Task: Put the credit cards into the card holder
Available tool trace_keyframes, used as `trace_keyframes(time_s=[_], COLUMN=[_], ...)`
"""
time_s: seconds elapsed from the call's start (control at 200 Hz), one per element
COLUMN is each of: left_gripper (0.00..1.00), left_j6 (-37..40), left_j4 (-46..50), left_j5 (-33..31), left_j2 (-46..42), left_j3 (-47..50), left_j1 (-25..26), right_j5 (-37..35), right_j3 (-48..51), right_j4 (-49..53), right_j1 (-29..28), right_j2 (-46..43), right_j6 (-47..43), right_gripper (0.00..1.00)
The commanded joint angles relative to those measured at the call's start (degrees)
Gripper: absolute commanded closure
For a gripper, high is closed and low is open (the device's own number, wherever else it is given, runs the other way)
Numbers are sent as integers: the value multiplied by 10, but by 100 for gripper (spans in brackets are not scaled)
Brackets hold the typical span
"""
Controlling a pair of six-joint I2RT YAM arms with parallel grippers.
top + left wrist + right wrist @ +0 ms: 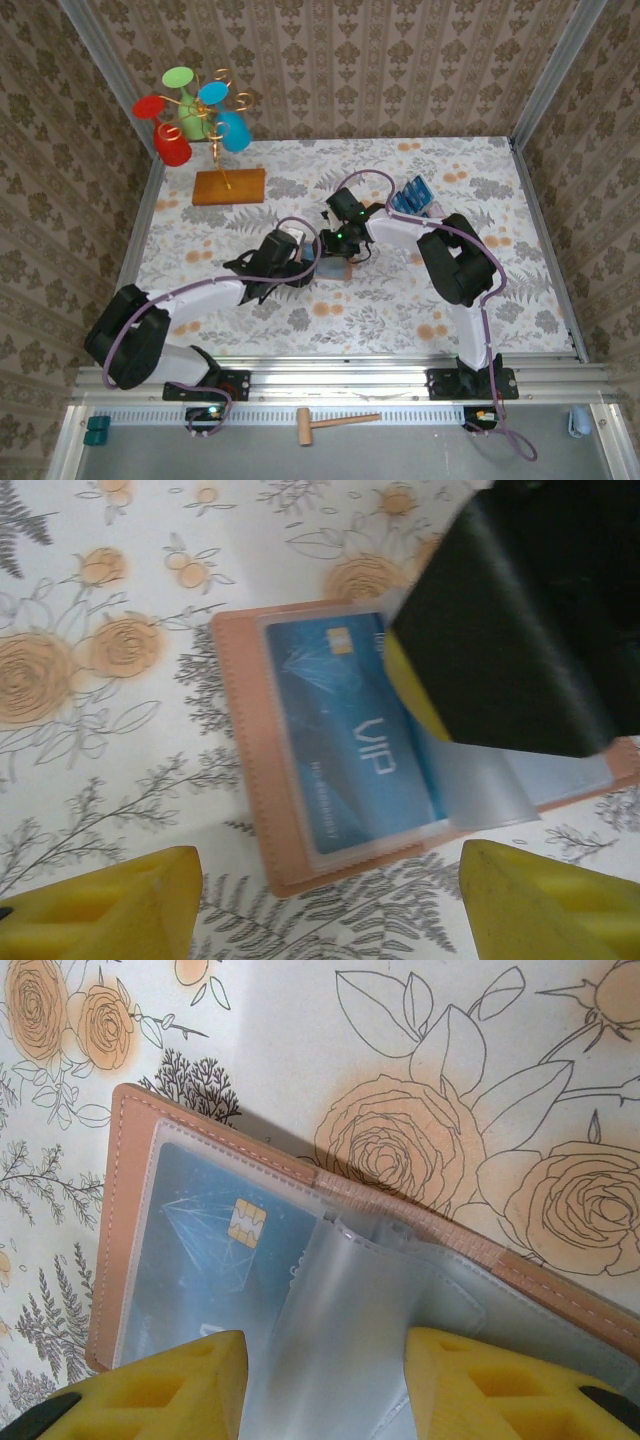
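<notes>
Floral table, arms bent over card holder

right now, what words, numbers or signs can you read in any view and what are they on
"VIP": white letters on the blue credit card inside the clear sleeve of the card holder.
Smaller line under it on the same card: too blurred to read.
Gold chip on that card: no lettering legible.
Other blue cards at the far right in the top view: too small to read.
</notes>
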State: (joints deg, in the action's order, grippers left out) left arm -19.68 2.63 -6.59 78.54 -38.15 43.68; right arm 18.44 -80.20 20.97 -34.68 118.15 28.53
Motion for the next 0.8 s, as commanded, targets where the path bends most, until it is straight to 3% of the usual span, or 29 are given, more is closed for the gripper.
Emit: trace_keyframes(time_s=[0.0,0.5,0.795], left_gripper=[30,30,31], left_j6=[11,12,1], left_j4=[-42,-76,-82], left_j5=[10,-18,-81], left_j2=[4,71,91], left_j3=[7,-16,-16], left_j1=[12,52,64], right_j5=[6,8,9], right_j3=[3,4,7], right_j4=[11,13,13], right_j1=[-4,-4,-4], right_j2=[21,19,19], right_j6=[6,6,6], right_gripper=[54,54,54])
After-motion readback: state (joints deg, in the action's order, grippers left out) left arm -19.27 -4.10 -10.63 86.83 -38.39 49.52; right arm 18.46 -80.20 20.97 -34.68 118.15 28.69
